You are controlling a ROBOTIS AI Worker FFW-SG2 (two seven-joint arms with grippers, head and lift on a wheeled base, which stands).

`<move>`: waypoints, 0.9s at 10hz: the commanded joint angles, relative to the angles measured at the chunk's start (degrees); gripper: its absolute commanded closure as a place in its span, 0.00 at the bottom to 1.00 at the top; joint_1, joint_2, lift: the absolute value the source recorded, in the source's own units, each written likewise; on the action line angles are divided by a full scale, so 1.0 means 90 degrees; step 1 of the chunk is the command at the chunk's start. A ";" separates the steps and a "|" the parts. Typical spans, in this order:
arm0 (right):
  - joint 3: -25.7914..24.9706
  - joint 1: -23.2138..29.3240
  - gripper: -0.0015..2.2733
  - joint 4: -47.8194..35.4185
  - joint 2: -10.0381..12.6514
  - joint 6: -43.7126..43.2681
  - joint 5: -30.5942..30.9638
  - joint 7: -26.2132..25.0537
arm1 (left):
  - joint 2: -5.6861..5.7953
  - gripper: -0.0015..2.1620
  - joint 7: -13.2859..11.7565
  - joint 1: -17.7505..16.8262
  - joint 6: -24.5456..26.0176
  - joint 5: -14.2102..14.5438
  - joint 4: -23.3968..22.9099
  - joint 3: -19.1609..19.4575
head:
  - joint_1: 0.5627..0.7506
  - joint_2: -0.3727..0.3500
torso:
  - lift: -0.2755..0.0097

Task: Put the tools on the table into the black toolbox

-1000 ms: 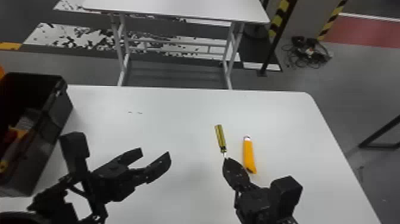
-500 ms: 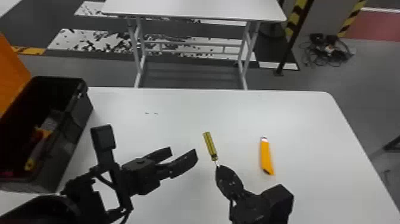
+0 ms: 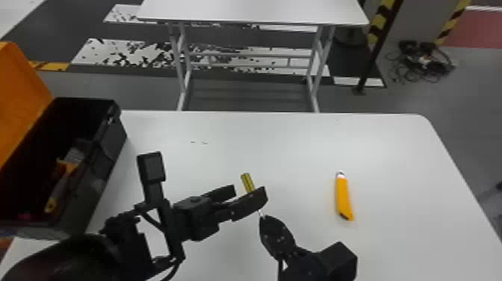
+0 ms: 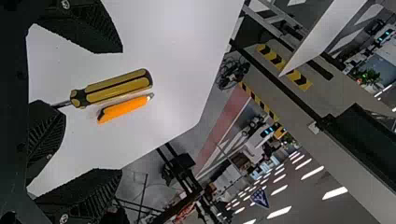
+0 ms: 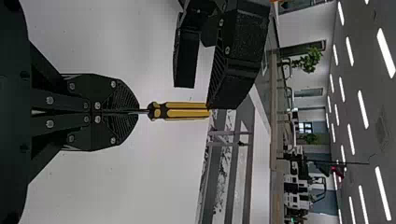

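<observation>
Screwdriver being gripped by right, left gripper waiting open beside handle

White table (image 3: 392,157) is spanning the foreground; a second table (image 3: 254,11) is standing beyond it. Black toolbox (image 3: 112,149) is sitting on the near table's left side, orange lid (image 3: 18,89) standing raised. Inside, a few tools (image 3: 66,168) are lying, some orange; exact types I cannot tell. Cable pile (image 3: 424,61) is lying on the floor, far right.

Left gripper (image 3: 250,190) is hanging over the table, between toolbox and knife, fingers wide apart and clamping nothing. Its near finger is overlapping the screwdriver handle in the head view; whether it is touching, cannot tell. Right gripper (image 3: 262,218) is holding low center, fingers together, clamped on the screwdriver's metal shaft; the right wrist view is showing the shaft running out from between the tips.

Screwdriver (image 3: 247,182), yellow and black handle, is pointing its handle away from the right gripper, toward the far table; it is staying outside the toolbox. Orange utility knife (image 3: 343,196) is lying on the table, right of both grippers, well apart from them, touching neither.
</observation>
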 commanded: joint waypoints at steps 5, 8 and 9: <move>0.0321 0.0058 0.98 -0.0069 -0.0028 -0.0079 0.0155 -0.0053 | 0.0004 0.07 -0.0010 -0.0079 0.0002 -0.0095 0.0159 -0.0061 | 0.70 0.56 | 0.70; 0.0312 0.0205 0.98 -0.0147 -0.0038 -0.0215 0.0155 -0.0082 | 0.0004 0.35 -0.0264 -0.0001 -0.0017 -0.0153 0.0169 -0.0042 | 0.70 0.56 | 0.70; 0.0302 0.0244 0.98 -0.0167 -0.0048 -0.0235 0.0155 -0.0102 | 0.0004 0.73 -0.0303 0.0019 -0.0017 -0.0192 0.0169 -0.0012 | 0.70 0.55 | 0.70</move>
